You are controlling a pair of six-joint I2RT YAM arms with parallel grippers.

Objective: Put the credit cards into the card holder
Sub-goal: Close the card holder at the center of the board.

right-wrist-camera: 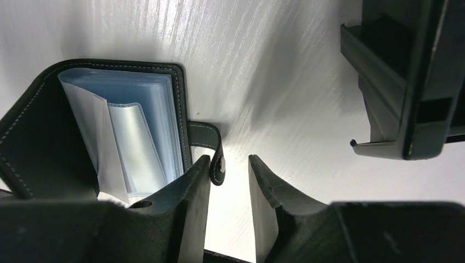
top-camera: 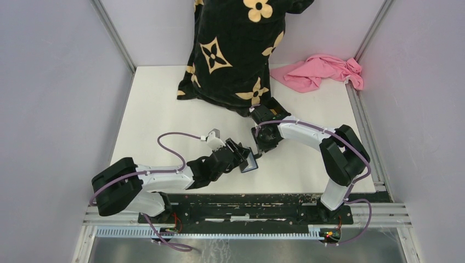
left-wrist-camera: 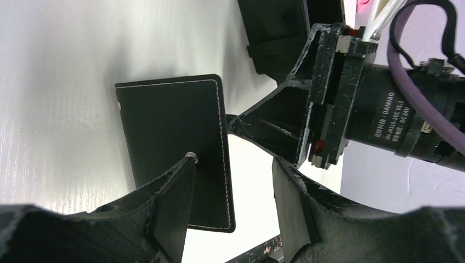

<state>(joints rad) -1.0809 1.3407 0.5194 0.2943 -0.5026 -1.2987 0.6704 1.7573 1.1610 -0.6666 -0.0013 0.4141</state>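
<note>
The black card holder (top-camera: pixel 250 163) stands open at the table's middle, between my two grippers. In the left wrist view its stitched outer cover (left-wrist-camera: pixel 170 137) shows, with a small snap stud. In the right wrist view its inside (right-wrist-camera: pixel 33 137) holds clear bluish pockets (right-wrist-camera: pixel 148 126); a whitish sheet (right-wrist-camera: pixel 101 148) stands among them, and I cannot tell if it is a card. No loose credit card is in view. My left gripper (left-wrist-camera: pixel 234 160) is open, one finger over the cover. My right gripper (right-wrist-camera: pixel 229 159) is open, the holder's snap strap (right-wrist-camera: pixel 218 161) against its left fingertip.
A black cloth with tan flower prints (top-camera: pixel 236 49) covers the table's far middle. A pink cloth (top-camera: pixel 321 71) lies at the far right. A black box stands beyond and to the right of my right fingers. The two grippers are almost touching (top-camera: pixel 253 149).
</note>
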